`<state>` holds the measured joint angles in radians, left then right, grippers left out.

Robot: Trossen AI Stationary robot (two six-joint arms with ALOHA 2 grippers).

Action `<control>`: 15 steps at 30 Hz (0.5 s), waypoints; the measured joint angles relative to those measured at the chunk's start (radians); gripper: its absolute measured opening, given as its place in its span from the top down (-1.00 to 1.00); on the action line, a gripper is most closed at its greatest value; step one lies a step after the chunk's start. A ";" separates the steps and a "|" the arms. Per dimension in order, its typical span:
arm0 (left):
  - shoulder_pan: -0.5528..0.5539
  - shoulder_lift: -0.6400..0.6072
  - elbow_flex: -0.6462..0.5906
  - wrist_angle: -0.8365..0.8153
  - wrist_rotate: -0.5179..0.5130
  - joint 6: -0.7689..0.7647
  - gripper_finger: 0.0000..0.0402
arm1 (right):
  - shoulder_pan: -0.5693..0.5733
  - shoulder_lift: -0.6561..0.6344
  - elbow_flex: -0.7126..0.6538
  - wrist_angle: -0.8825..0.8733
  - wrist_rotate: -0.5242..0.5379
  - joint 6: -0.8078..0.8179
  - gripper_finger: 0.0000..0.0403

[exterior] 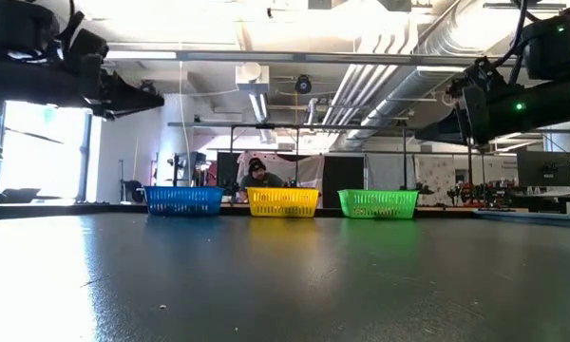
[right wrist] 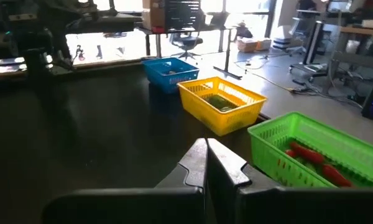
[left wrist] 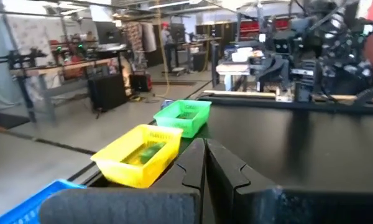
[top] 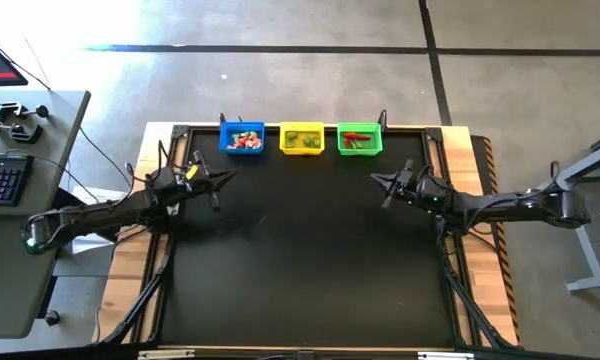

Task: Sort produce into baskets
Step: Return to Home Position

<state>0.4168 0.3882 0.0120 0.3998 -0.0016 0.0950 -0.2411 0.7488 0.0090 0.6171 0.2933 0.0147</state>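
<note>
Three mesh baskets stand in a row at the table's far edge: blue (top: 242,138) with red and whitish produce, yellow (top: 302,138) with green produce (right wrist: 219,102), green (top: 359,139) with red produce (right wrist: 314,158). My left gripper (top: 226,177) is shut and empty, raised above the table near the blue basket. My right gripper (top: 378,180) is shut and empty, raised near the green basket. Both fingertip pairs show closed in the wrist views, left (left wrist: 205,144) and right (right wrist: 206,144).
The black table top (top: 300,260) lies bare in front of the baskets. A desk with a keyboard (top: 2,178) stands off the table's left. A person (exterior: 257,171) sits beyond the far edge behind the yellow basket.
</note>
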 joint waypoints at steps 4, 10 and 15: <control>0.000 -0.130 0.000 -0.092 -0.030 -0.012 1.00 | 0.036 -0.078 0.000 -0.048 0.070 0.004 1.00; 0.000 -0.353 0.000 -0.216 -0.074 -0.003 1.00 | 0.105 -0.203 0.000 -0.163 0.246 -0.015 1.00; 0.000 -0.384 0.002 -0.265 -0.119 -0.009 1.00 | 0.148 -0.302 0.000 -0.187 0.256 -0.032 1.00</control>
<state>0.4168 0.0046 0.0135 0.1352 -0.1203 0.0862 -0.0935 0.4471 0.0090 0.4303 0.5491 -0.0170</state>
